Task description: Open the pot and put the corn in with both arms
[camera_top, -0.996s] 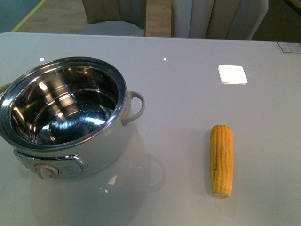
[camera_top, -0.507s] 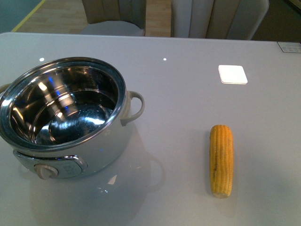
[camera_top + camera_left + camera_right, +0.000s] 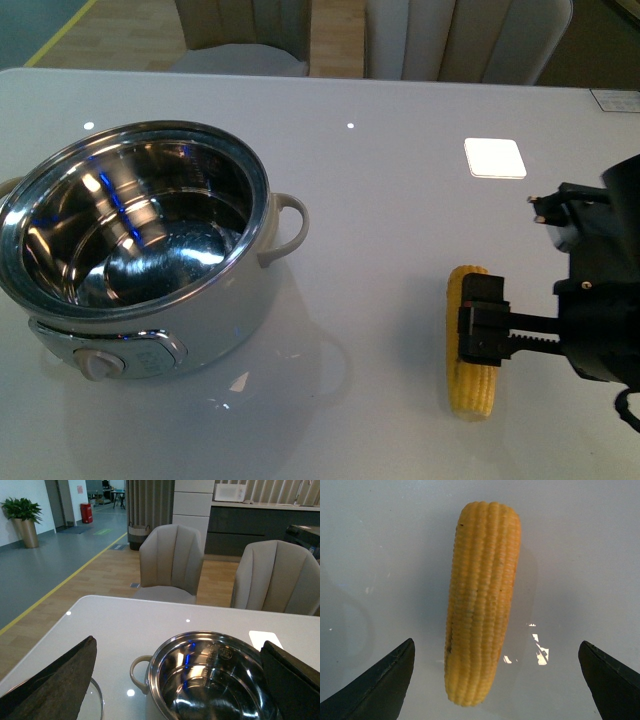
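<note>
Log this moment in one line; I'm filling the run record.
pot: lid off, empty | corn: flat on table, right of pot | right gripper: open over corn | left gripper: open, facing pot

**Black Casing, Toothed Rail, Wedge Fingers**

At the right edge of the front view, the right arm (image 3: 600,290) is seen as a bulky, boxy black casing. A black toothed rail (image 3: 530,345) is carried on it, ending in a square black block (image 3: 483,330). A small reddish spot (image 3: 541,201) is shown on the far corner, and a thin black cable (image 3: 626,412) is looped at the near side. The right gripper (image 3: 497,680) is fitted with matte black wedge fingers (image 3: 380,680). On the left gripper (image 3: 172,685), the fingers (image 3: 55,680) are seen as dark, brownish and rough-textured.
</note>
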`<state>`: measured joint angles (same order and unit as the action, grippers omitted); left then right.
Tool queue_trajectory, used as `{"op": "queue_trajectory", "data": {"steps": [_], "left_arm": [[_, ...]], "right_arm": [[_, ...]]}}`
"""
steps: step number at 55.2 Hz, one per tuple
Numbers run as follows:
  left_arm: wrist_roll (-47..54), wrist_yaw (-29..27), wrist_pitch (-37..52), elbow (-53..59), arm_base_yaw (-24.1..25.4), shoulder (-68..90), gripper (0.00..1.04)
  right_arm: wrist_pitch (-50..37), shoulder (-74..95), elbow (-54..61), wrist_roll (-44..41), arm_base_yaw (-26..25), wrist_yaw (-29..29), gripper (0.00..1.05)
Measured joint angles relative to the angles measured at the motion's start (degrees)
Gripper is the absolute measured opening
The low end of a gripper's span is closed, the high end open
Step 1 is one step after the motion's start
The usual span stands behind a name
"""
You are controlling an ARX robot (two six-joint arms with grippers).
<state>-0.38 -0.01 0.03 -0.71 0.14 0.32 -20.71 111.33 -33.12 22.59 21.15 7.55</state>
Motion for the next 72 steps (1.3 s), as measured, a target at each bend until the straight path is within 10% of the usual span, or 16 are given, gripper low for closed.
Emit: {"op": "queue_trajectory", "data": {"steps": [17, 49, 72], "left_arm": [[0.00, 0.00, 0.00, 0.00, 0.00, 0.00, 0.98], [0.00, 0.00, 0.00, 0.00, 0.00, 0.00, 0.98], [0.00, 0.00, 0.00, 0.00, 0.00, 0.00, 0.98]], "right_arm": [[-0.39, 11.52, -6.05, 0.28, 0.87, -0.96, 0.95], [3.50, 2.32, -2.89, 0.39, 0.00, -6.40, 0.23], [16.46, -20.31, -9.75, 7.85, 4.94, -16.22, 0.16]]}}
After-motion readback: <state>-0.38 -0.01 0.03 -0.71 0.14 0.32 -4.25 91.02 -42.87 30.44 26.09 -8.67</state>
